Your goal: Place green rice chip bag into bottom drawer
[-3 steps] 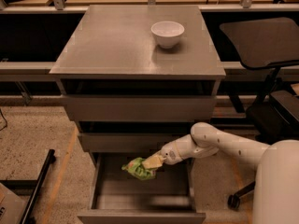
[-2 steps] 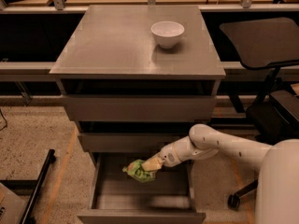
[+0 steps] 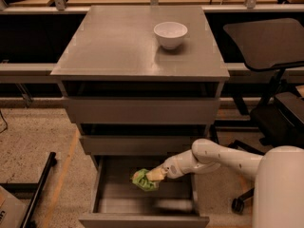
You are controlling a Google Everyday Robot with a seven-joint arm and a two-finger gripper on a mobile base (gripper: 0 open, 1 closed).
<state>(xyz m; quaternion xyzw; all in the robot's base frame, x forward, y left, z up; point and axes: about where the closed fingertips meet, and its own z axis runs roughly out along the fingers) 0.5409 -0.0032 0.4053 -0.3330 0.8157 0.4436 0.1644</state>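
Note:
The green rice chip bag (image 3: 142, 179) is a small crumpled bright-green pouch held inside the open bottom drawer (image 3: 114, 198), above its grey floor, near the back middle. My gripper (image 3: 154, 175) reaches in from the right on a white arm and is shut on the bag's right end. The bottom drawer is pulled out below two shallower grey drawers.
A white bowl (image 3: 170, 34) stands on the grey cabinet top (image 3: 109, 46) at the back right. A dark office chair (image 3: 268, 42) stands right of the cabinet. A black bar (image 3: 40, 186) lies on the floor at the left.
My gripper with the green bag has moved down, deeper into the bottom drawer.

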